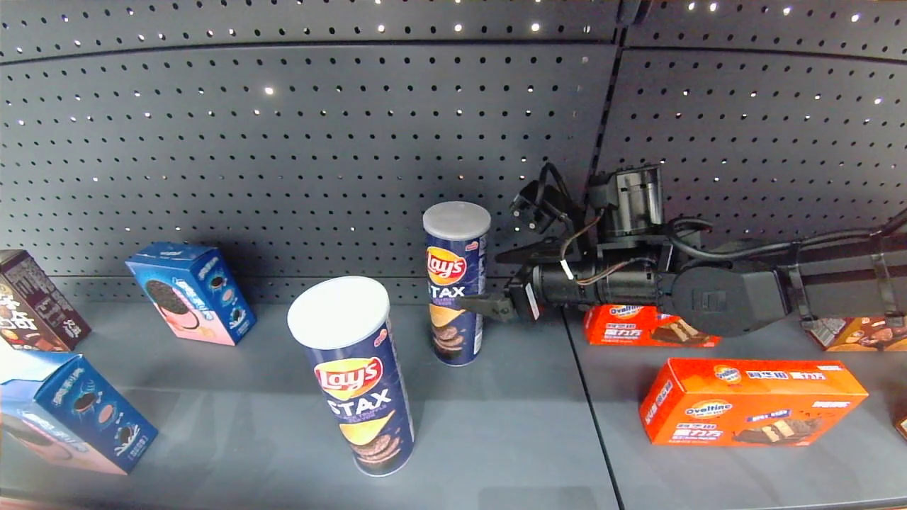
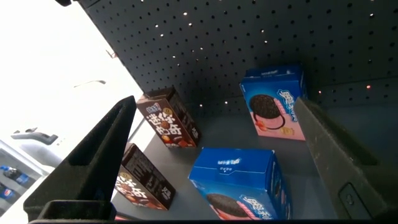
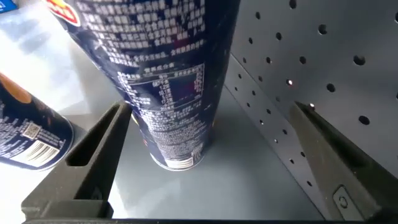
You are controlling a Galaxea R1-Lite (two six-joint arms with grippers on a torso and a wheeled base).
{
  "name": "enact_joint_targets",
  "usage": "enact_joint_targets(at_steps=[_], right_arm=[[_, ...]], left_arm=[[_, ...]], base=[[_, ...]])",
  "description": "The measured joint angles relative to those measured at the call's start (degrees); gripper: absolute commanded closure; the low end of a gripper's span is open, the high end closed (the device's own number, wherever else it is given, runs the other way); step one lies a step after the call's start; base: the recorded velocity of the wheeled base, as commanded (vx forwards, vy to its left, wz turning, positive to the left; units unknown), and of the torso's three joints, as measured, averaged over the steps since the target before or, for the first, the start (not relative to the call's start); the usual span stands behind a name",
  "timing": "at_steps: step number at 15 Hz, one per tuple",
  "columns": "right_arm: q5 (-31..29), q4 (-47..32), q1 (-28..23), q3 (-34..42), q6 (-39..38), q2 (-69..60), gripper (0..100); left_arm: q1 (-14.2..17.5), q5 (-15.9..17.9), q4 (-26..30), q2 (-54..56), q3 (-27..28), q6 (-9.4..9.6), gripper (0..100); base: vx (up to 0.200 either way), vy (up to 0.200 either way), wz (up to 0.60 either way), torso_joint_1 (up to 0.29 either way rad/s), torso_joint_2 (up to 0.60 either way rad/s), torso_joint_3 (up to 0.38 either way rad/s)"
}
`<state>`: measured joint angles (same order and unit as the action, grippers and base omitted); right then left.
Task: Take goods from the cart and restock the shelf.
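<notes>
1. Right gripper [image 1: 487,282], centre-right of the head frame: jaws spread wide, clamping nothing.
2. Dark-blue cylindrical chip can with grey lid [image 1: 455,283] stands upright between those jaws, on the grey metal shelf [image 1: 496,425] near its back panel.
3. Second matching can [image 1: 352,375]: upright, lower centre.
4. Left gripper [image 2: 211,106]: jaws apart, facing the blue cardboard cookie boxes [image 2: 239,180].

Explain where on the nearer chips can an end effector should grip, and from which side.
Grip the nearer chips can around its mid-body, coming in level from the open front of the shelf. It stands upright as a tall round tube with free space on either side, and its wide flat lid probably offers no hold.
</notes>
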<state>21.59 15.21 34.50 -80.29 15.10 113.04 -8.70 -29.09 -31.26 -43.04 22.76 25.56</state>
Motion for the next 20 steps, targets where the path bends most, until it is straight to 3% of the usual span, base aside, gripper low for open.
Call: enact_joint_targets(at_steps=[12, 20], right_arm=[[0.00, -0.24, 2.55, 1.76, -0.02, -3.34, 0], [-0.17, -0.38, -1.95, 3.80, 0.44, -4.97, 0]], left_arm=[[-0.85, 0.00, 0.00, -0.06, -0.18, -0.26, 0], [-1.55, 0.11, 0.00, -0.33, -0.72, -0.68, 0]], base=[[0.000, 0.000, 0.00, 0.000, 0.00, 0.000], [0.000, 0.000, 0.00, 0.000, 0.00, 0.000]])
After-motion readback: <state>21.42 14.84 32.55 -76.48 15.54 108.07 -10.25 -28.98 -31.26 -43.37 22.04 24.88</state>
